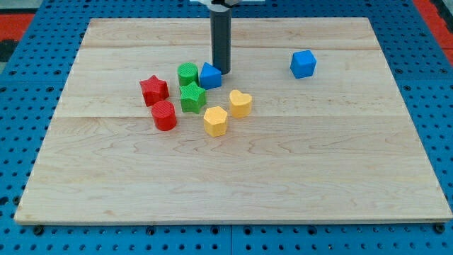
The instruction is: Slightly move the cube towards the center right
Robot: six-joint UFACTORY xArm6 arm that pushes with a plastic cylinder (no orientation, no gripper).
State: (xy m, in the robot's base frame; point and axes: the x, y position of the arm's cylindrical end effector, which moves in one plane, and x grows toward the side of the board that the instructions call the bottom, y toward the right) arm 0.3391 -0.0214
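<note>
The blue cube (303, 64) sits alone on the wooden board toward the view's upper right. My tip (221, 72) is down on the board well to the cube's left, right beside the upper right edge of a blue triangular block (209, 76). The rod rises straight up from there to the view's top.
A cluster lies left of centre: a green cylinder (187, 73), a green star (192, 97), a red star (153, 90), a red cylinder (164, 115), a yellow hexagon (215, 121) and a yellow heart (240, 103). The wooden board (233, 177) lies on a blue perforated base.
</note>
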